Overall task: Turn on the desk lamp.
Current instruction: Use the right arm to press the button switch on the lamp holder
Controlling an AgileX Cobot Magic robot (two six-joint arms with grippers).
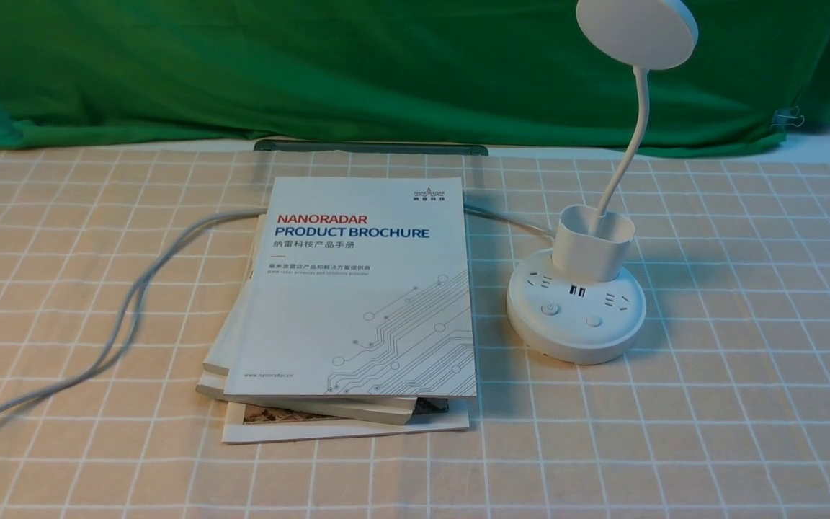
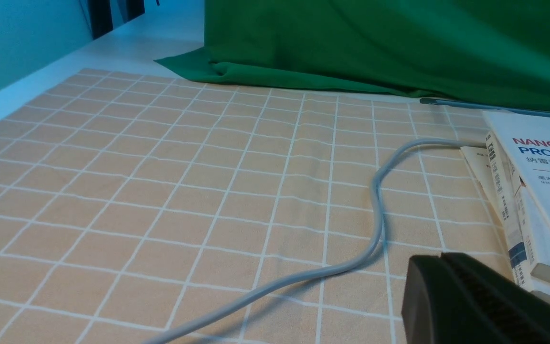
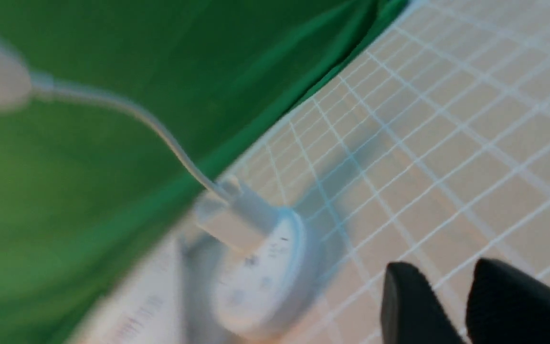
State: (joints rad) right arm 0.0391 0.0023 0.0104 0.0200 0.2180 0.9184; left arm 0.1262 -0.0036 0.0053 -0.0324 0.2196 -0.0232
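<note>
Okay: desk lamp (image 1: pixel 577 306) sits right of the brochure stack (image 1: pixel 357 303), 2 buttons (image 1: pixel 549 309) on its near side. Right gripper (image 3: pixel 444 270) nearer, jaws apart and empty, lamp ahead. Left gripper (image 2: pixel 447 270) looks closed, empty.

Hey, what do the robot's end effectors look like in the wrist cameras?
Both are black. The left end effector has blunt fingers with a ribbed surface; the right end effector shows two rounded fingers, blurred. No cables or markings show.

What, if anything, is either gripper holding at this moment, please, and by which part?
Nothing is held. The right gripper is open, only tablecloth showing in its gap, the desk lamp off to the left; the left gripper grips nothing either.
</note>
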